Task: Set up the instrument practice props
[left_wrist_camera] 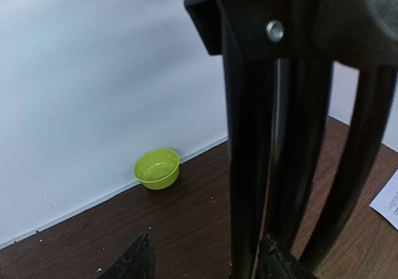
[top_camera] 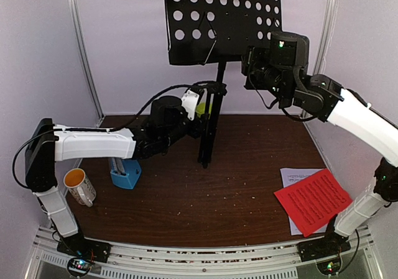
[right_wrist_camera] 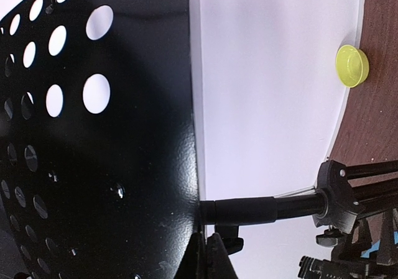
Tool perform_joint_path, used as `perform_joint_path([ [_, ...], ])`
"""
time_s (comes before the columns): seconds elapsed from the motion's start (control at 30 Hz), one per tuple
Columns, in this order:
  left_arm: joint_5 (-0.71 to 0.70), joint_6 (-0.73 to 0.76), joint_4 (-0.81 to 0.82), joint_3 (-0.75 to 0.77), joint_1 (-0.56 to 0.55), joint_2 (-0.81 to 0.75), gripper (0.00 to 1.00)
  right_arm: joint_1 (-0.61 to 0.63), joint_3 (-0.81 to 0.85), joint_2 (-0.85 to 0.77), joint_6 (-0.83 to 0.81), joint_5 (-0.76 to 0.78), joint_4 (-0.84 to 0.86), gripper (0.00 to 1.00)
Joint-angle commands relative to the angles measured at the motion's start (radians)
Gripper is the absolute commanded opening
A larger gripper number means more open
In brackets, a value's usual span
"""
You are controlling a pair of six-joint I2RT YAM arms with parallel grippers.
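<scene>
- The right gripper (right_wrist_camera: 208, 257) has its fingers pressed together on the lower edge of the desk plate of the black perforated-metal music stand (top_camera: 224, 18), pinching that thin lip as far as the wrist view shows.
- The left gripper (left_wrist_camera: 205, 257) is spread around the stand's folded tripod legs (top_camera: 208, 130). One finger (left_wrist_camera: 137, 260) is clearly apart from them, so I judge nothing is clamped there.
- The stand rises mid-table, near the back wall. Its long axis, the post, runs roughly upright, and the holed plate on top faces the arms.
- The legs lie together along the post (not splayed), so the stand probably rests on the grip at the plate.
- To the stand's right, well apart, the red music sheet (top_camera: 313, 199) lies partly over the white music sheet (top_camera: 292, 176), flat on the brown table (top_camera: 236, 186).
- To the stand's left sits the small blue pyramid metronome (top_camera: 124, 172), and beyond it a white mug (top_camera: 79, 186).
- A lime-green bowl (left_wrist_camera: 157, 167) sits behind the stand, against the wall.
- Progress, as I judge it, is early: the legs need opening, both sheets must go on the plate, and the metronome is unplaced.
</scene>
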Motion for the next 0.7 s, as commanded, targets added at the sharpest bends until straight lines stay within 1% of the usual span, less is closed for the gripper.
perform_joint_path([
  [0.0, -0.070, -0.004, 0.003, 0.080, 0.003, 0.058, 0.58, 0.013, 0.040, -0.099, 0.062, 0.029, 0.261, 0.00],
  [0.1, -0.097, -0.012, 0.013, 0.100, 0.003, 0.077, 0.58, 0.017, 0.032, -0.101, 0.073, 0.035, 0.266, 0.00],
  [0.3, -0.241, -0.081, -0.018, 0.180, 0.008, 0.118, 0.58, 0.028, 0.026, -0.099, 0.080, 0.052, 0.272, 0.00],
  [0.47, -0.302, -0.134, -0.051, 0.253, 0.011, 0.176, 0.59, 0.037, 0.055, -0.073, 0.104, 0.034, 0.251, 0.00],
  [0.6, -0.286, -0.107, -0.030, 0.266, 0.010, 0.198, 0.63, 0.044, 0.089, -0.050, 0.109, 0.013, 0.236, 0.00],
  [0.67, -0.230, -0.024, 0.005, 0.258, 0.007, 0.201, 0.63, 0.047, 0.094, -0.046, 0.115, 0.005, 0.234, 0.00],
])
